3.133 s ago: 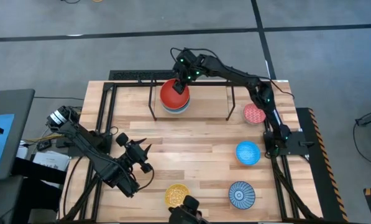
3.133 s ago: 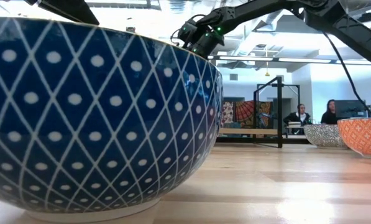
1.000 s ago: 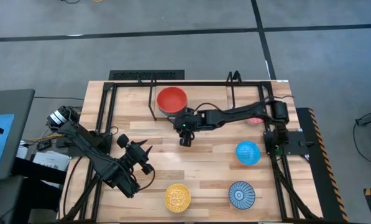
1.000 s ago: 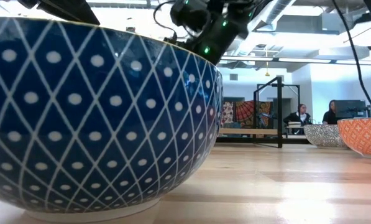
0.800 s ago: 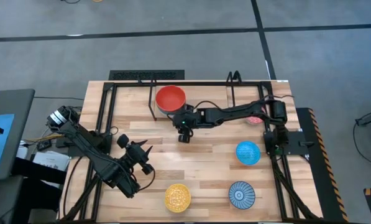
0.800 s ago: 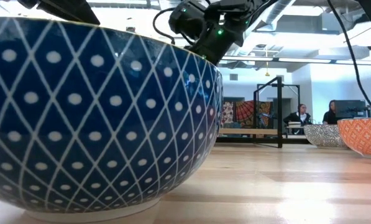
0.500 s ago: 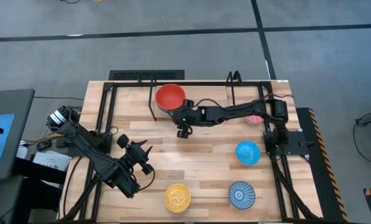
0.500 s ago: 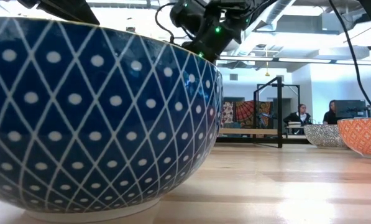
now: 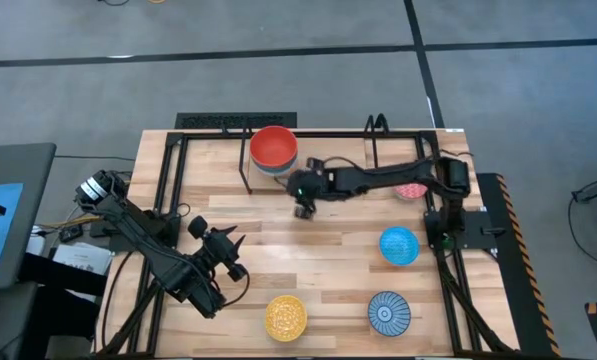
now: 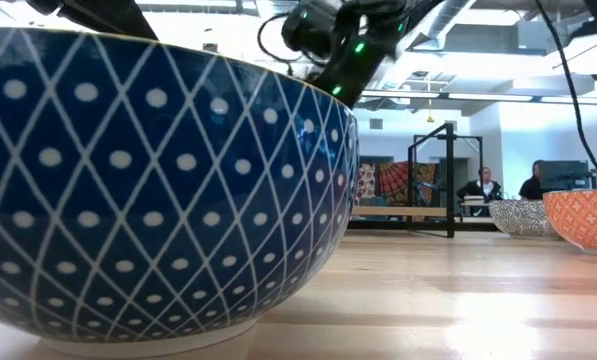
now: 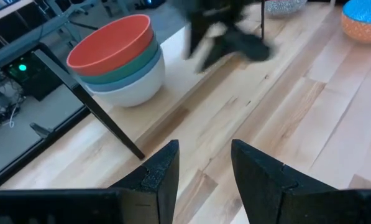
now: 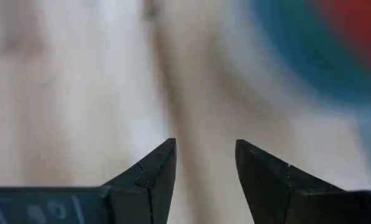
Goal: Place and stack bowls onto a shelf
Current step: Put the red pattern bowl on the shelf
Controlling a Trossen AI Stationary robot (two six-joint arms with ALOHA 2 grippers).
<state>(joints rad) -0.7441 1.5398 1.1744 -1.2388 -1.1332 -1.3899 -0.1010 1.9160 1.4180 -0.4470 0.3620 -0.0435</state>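
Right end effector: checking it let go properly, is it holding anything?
Nothing. The right end effector is open and empty, just beside the red bowl.

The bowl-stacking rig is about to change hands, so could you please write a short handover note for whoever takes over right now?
Right gripper: open, empty, over the table just in front of the shelf.
Left gripper: open, empty, waiting at the table's near left.
Done: a stack on the shelf, red bowl on top, green and white beneath.
Left on the table: yellow patterned bowl, blue-white patterned bowl, speckled light blue bowl, red-pink patterned bowl.
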